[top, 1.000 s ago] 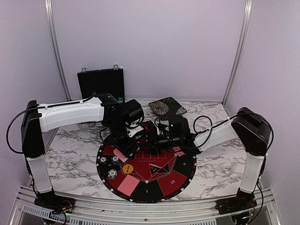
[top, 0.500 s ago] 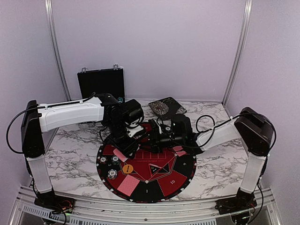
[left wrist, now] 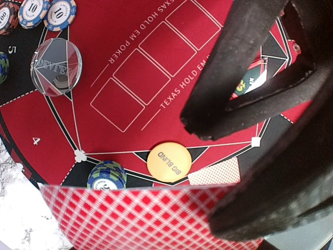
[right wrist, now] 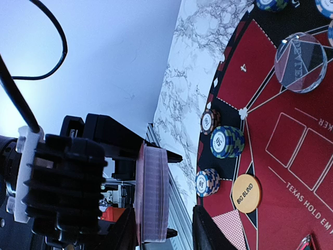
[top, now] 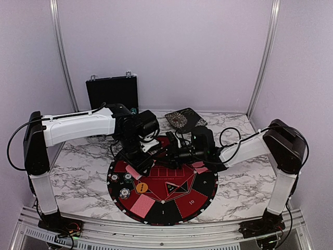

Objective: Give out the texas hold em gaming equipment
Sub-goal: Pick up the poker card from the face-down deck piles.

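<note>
The left pincer point(top: 139, 158) gripped a stack of red-backed playing cards point(right wrist: 152, 195). The right pincer's point(top: 173, 154) state I couldn't tell

From above, the fingertips are lost in the black housings where the left arm point(top: 78, 127) and right arm point(top: 244, 148) meet over the mat point(top: 177, 205), whose far part they cover; the chips point(top: 125, 194) are too small to read. At the left wrist, the deck point(left wrist: 140, 219) runs off the lower edge, and a blurred finger point(left wrist: 234, 67) hides most of a triangular marker point(left wrist: 253, 80). At the right wrist, the right gripper point(right wrist: 166, 232) shows only finger stubs at the bottom edge; they possibly touch the deck.
</note>
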Robot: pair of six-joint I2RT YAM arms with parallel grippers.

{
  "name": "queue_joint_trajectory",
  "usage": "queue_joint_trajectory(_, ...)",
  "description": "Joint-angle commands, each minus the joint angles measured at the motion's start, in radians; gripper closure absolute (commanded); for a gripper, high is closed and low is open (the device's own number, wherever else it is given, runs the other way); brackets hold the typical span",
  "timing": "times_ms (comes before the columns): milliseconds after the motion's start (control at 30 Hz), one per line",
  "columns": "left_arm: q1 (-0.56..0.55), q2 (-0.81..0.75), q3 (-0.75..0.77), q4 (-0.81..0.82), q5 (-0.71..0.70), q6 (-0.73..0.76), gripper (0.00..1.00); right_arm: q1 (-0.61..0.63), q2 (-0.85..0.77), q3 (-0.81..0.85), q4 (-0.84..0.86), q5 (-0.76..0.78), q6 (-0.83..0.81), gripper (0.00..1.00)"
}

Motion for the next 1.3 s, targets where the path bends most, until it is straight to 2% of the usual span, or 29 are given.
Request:
queue_joint_trajectory(0,0.006,0.017,0.0,-0.018,0.005,0.005,0.68,-0.009,-0.04,-0.004,-0.002,0.013,-0.014,0.67)
queue_joint_trajectory(700,0.018,0.034,0.002,-0.017,0.012,0.002,0.68,-0.008,-0.051,-0.023,0.021,0.009,-0.007,0.83)
queue_joint_trajectory(1267,0.028,0.029,-0.019,-0.013,0.02,0.003,0.69,-0.028,-0.075,-0.026,0.011,0.027,-0.017,1.0)
